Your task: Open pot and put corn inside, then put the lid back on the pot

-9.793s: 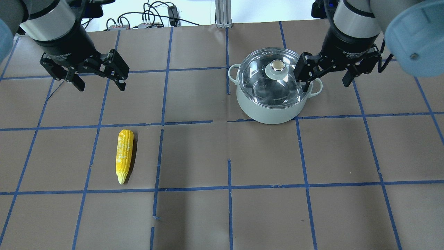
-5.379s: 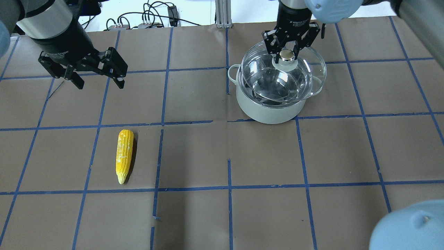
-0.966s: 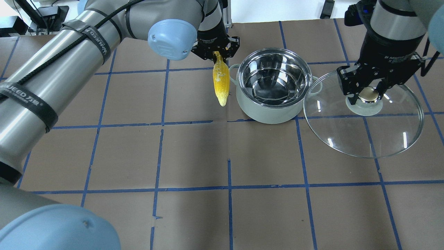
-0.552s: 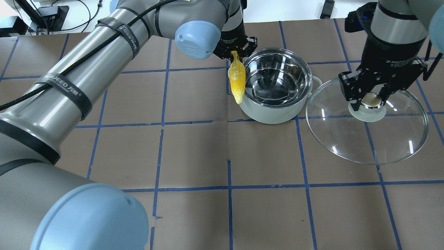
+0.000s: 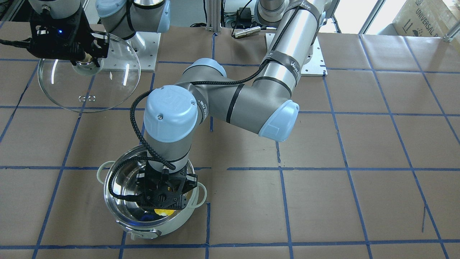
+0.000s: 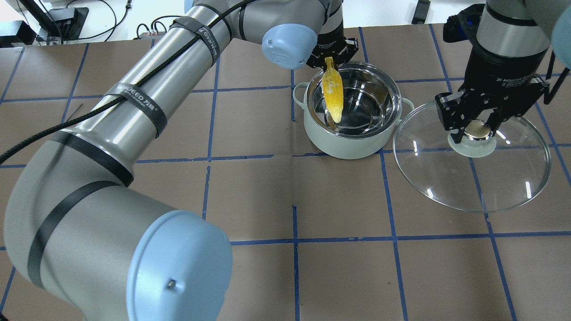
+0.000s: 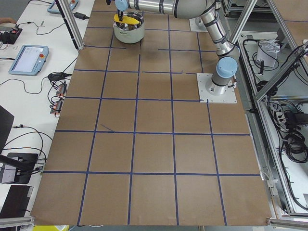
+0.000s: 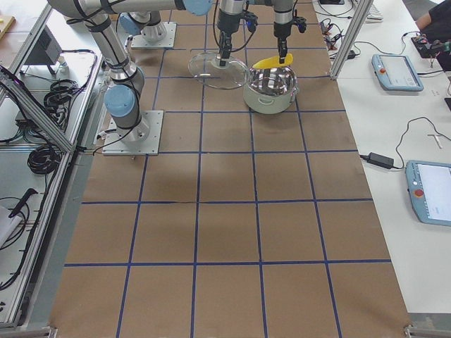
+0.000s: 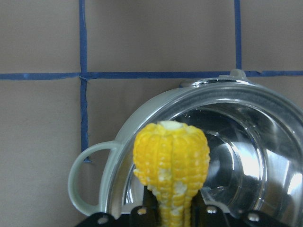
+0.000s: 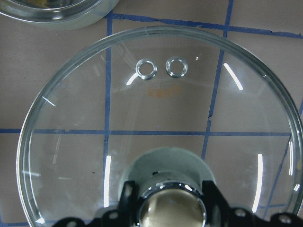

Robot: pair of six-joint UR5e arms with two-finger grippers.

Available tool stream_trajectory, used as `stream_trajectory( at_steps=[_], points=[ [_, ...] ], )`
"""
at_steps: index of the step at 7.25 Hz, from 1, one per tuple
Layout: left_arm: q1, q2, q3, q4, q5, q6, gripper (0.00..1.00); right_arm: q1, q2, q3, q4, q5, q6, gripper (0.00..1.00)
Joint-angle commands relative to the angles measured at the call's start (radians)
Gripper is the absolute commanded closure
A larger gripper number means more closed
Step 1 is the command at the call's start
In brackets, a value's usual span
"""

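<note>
The pale mint pot (image 6: pixel 345 142) stands open on the table, its steel inside showing, and it also shows in the front view (image 5: pixel 179 221). My left gripper (image 6: pixel 331 55) is shut on the yellow corn (image 6: pixel 333 94) and holds it by one end above the pot's opening, tip hanging down. The left wrist view shows the corn (image 9: pixel 171 163) over the pot's rim (image 9: pixel 124 156). My right gripper (image 6: pixel 474 129) is shut on the knob of the glass lid (image 6: pixel 504 178), held in the air to the right of the pot. The lid fills the right wrist view (image 10: pixel 156 123).
The table is covered in brown paper with a blue tape grid (image 6: pixel 294 200). My long left arm (image 6: pixel 134 102) reaches diagonally across the left half of the table. Cables and tablets lie beyond the table's far edge (image 7: pixel 29 53).
My left gripper has carried the corn to the right, from the table to over the pot's opening. The right gripper has taken the lid off the pot and moved it to the right.
</note>
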Motion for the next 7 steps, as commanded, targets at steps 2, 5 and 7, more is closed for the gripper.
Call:
stream_trajectory(
  at_steps=[2, 5, 7],
  points=[
    [-0.006, 0.003, 0.000, -0.071, 0.009, 0.015, 0.00, 0.000, 0.000, 0.000, 0.000, 0.002, -0.007, 0.87],
    [0.139, 0.249, -0.238, -0.191, -0.002, 0.162, 0.00, 0.000, 0.000, 0.000, -0.001, 0.006, -0.008, 0.86],
    [0.240, 0.423, -0.436, -0.188, 0.009, 0.291, 0.00, 0.000, 0.000, 0.000, -0.003, 0.008, -0.010, 0.86]
  ],
)
